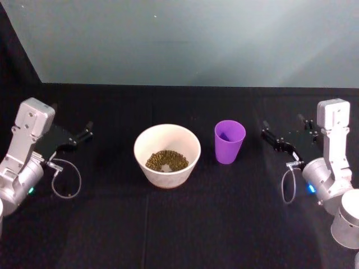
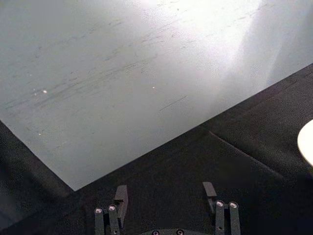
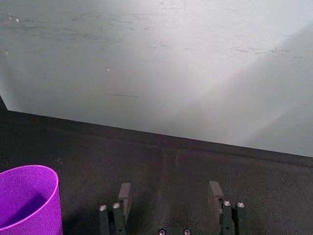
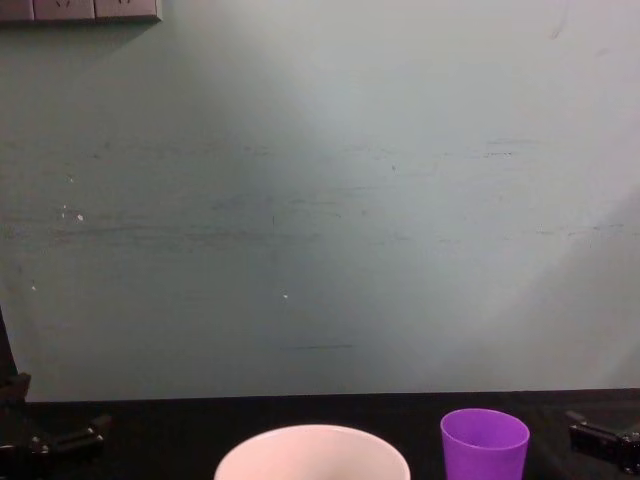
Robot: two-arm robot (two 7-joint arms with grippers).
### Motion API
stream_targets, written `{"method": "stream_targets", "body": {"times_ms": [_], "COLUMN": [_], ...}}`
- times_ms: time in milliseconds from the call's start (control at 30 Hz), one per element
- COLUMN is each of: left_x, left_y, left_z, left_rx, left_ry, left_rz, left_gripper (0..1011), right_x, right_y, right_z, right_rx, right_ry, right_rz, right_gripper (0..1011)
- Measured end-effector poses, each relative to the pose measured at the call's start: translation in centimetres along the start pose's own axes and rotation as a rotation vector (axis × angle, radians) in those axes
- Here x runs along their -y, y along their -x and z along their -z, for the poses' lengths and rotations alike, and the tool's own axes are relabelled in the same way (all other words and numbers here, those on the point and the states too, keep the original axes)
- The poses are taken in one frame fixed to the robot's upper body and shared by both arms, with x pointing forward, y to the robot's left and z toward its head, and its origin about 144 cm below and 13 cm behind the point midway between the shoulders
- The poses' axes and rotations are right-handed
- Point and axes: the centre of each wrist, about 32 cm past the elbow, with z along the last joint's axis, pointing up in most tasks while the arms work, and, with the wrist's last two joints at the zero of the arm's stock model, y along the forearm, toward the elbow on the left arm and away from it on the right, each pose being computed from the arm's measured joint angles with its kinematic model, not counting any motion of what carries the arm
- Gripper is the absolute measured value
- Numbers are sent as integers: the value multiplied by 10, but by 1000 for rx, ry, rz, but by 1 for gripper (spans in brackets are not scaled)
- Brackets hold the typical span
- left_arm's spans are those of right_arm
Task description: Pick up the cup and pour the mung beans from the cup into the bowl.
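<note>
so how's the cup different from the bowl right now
The cup is bright purple, narrow and tapered; the bowl is pale pinkish-white and far wider. The bowl holds a layer of mung beans; the cup's inside looks empty in the head view. The cup stands nearer the right gripper, the bowl nearer the left gripper. Both stand upright on the black table, untouched, side by side.

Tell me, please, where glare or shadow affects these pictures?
Left wrist view: strong glare whitens the wall at the upper right. Right wrist view: a soft diagonal shadow crosses the wall, and the purple cup is shadowed inside. Head view: the black tablecloth is dark and swallows detail.
</note>
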Motion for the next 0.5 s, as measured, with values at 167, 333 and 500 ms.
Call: {"method": "stream_targets", "body": {"times_ms": [167, 333, 500], "left_x": [0, 0, 0], "left_y": [0, 0, 0], "left_z": [0, 0, 0], "left_rx": [0, 0, 0], "left_ry": [0, 0, 0], "left_rz": [0, 0, 0], "left_gripper": [1000, 1000, 1000], "right_x": [0, 0, 0], "right_y": [0, 0, 0], "right_z": [0, 0, 0], "right_rx": [0, -1, -1], "right_ry": [0, -1, -1], "right_rz": [-1, -2, -2], "right_gripper": [1000, 1002, 1000]}}
